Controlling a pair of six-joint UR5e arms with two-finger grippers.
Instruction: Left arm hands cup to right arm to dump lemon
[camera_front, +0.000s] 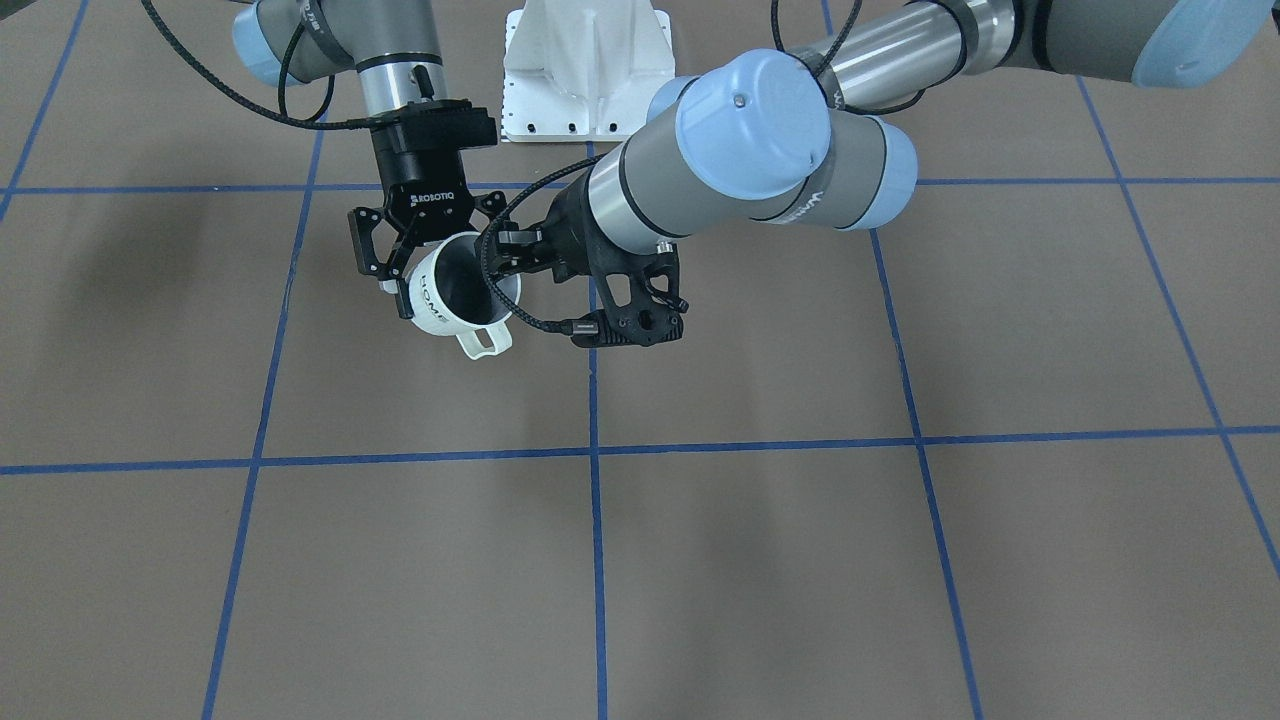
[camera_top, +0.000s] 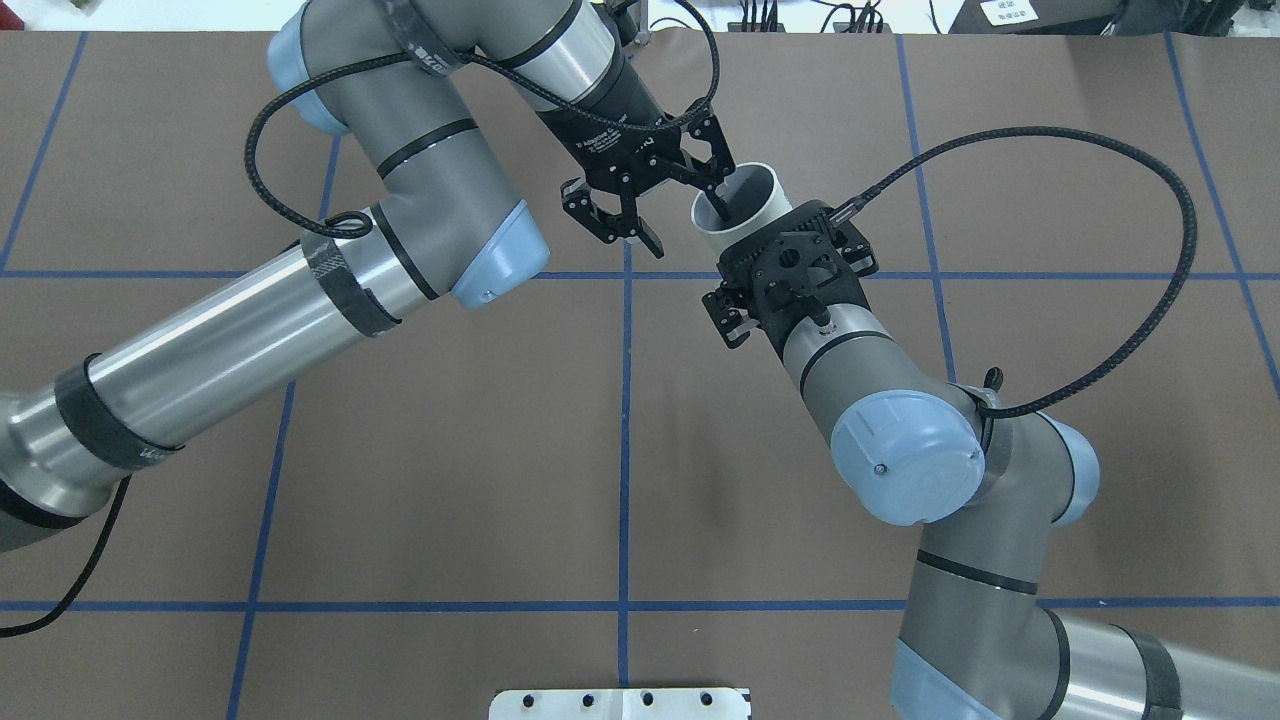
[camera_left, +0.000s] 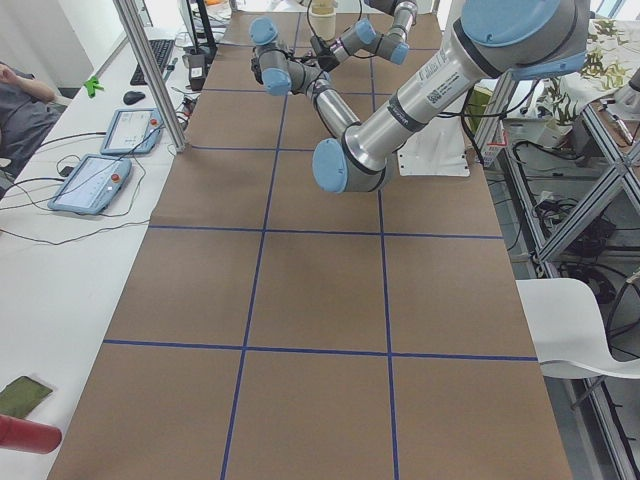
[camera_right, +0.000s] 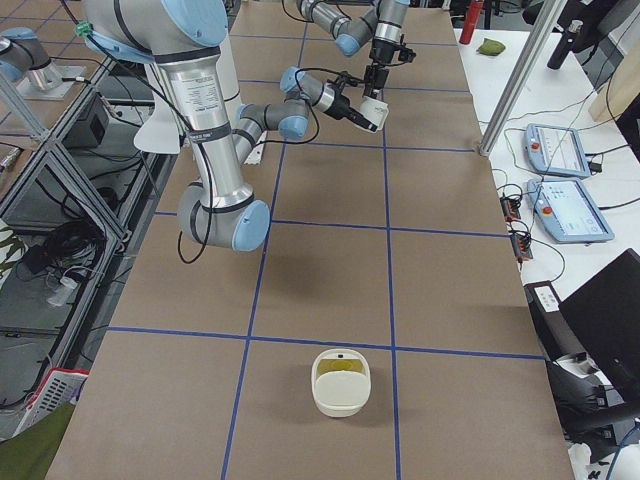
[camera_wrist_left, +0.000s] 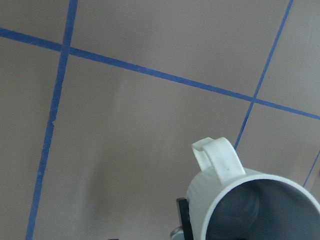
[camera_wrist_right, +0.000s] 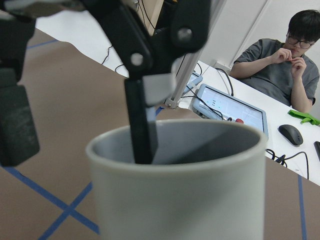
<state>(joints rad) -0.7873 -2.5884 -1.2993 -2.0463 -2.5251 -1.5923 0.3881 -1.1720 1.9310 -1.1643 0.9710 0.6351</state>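
Observation:
The white cup (camera_front: 440, 300) with "HOME" lettering hangs tilted in the air over the table's middle. It also shows in the overhead view (camera_top: 762, 192). My right gripper (camera_front: 450, 292), marked "ROBOTIQ", comes from above and has its fingers on both sides of the cup's body, shut on it. My left gripper (camera_top: 686, 228) is open. One of its fingers (camera_wrist_right: 140, 125) is inside the cup's mouth and the other (camera_wrist_right: 17, 125) is well outside the wall. The cup's inside (camera_wrist_left: 260, 210) looks grey; no lemon shows in it.
A cream bowl (camera_right: 341, 382) with something yellow-green inside stands on the table far from the arms. The white robot base (camera_front: 588, 70) is behind the grippers. A seated operator (camera_wrist_right: 295, 60) and tablets (camera_right: 560, 150) are on the side bench.

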